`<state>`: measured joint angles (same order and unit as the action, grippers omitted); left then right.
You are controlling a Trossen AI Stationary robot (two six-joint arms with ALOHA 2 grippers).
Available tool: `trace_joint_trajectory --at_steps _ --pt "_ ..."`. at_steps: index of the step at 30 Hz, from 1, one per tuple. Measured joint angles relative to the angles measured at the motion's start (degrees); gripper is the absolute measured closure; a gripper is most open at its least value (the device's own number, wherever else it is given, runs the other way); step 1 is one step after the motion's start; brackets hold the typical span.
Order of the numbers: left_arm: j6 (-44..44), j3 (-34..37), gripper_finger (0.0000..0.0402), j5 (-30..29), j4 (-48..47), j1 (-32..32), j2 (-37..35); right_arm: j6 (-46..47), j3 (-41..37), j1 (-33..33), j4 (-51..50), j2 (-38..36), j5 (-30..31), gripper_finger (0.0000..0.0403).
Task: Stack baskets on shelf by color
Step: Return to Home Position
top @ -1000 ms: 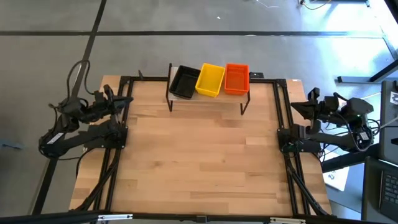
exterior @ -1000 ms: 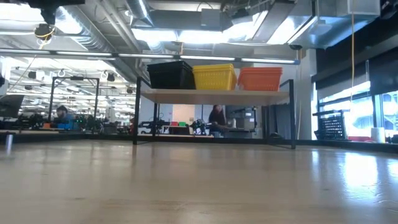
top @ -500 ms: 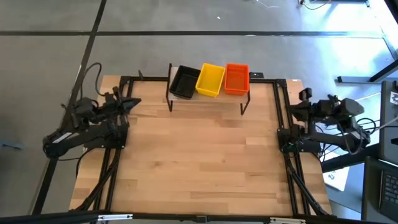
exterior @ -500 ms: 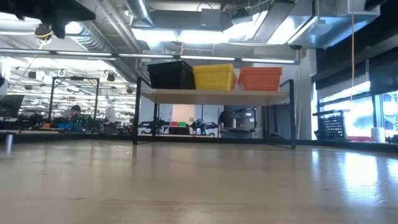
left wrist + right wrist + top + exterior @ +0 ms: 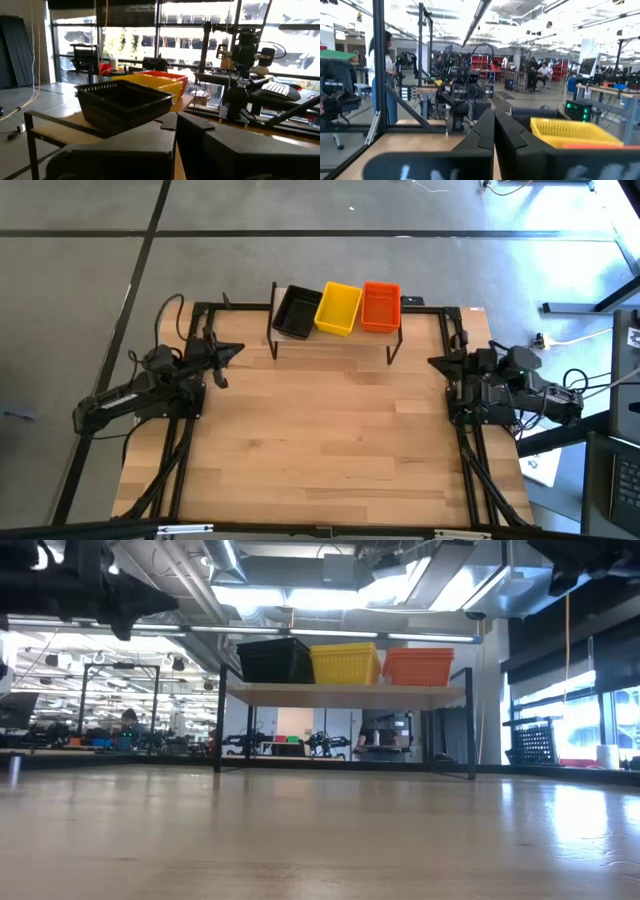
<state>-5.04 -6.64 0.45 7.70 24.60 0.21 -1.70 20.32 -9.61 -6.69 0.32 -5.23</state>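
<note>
I am holding my left gripper [image 5: 235,350] above the table's left edge. Its fingers [image 5: 125,145] are pressing together with nothing between them. I am holding my right gripper [image 5: 435,362] above the right edge, its jaws likewise pressing together and empty. Both are pointing inward, well apart from the shelf [image 5: 345,693]. The wooden table [image 5: 320,440] is lying between them. The shelf is standing at the table's far edge, carrying the black basket [image 5: 273,660] toward my left arm, the yellow basket [image 5: 345,664] in the middle and the orange basket [image 5: 418,666] toward my right arm, side by side. Beyond, a person [image 5: 384,70] is standing in the room.
</note>
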Motion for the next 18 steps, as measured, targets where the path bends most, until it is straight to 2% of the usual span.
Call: trace_joint_trajectory --at_steps 7,11,18 --pt "-2.2 5.7 0.0401 0.6 3.3 0.0 0.0 0.0 -4.0 0.0 3.1 0.0 -0.1 0.0403" --pt "-2.2 6.2 0.0401 1.5 2.2 0.0 0.0 -0.1 -5.7 0.0 3.2 0.0 -3.0 0.0403" --pt "-1.5 6.2 0.0401 10.5 1.9 0.0 0.1 -2.4 -9.4 0.0 3.1 0.0 -7.0 0.0403"
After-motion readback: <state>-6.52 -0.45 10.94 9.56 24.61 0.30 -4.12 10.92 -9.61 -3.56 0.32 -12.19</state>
